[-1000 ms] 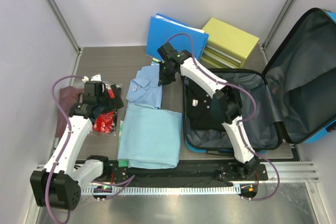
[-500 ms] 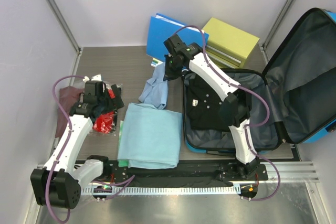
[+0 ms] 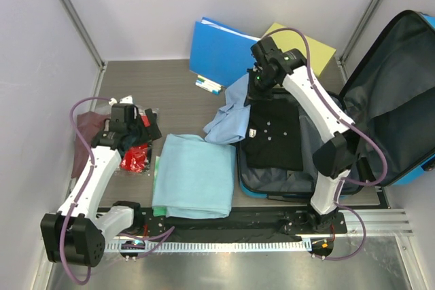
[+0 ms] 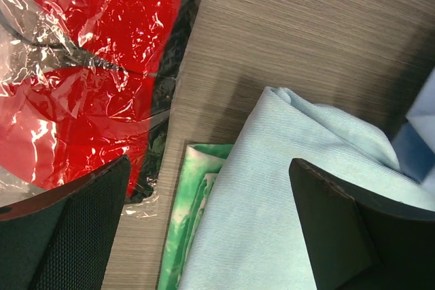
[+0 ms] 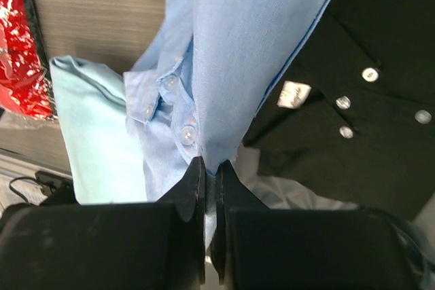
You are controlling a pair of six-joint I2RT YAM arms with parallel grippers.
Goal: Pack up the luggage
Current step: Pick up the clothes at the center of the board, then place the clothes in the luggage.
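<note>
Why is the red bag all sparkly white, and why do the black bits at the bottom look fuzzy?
Left wrist view: light bounces off the crinkly plastic on the red packet, making white glare; the left gripper sits too near the lens, so its fingers blur. Right wrist view: the same blur on the right gripper, pinching the blue shirt.

Grey wood-grain table, folded pale-blue cloth, red wrapped packet, maroon cloth, blue folder, yellow-green box, open suitcase
</note>
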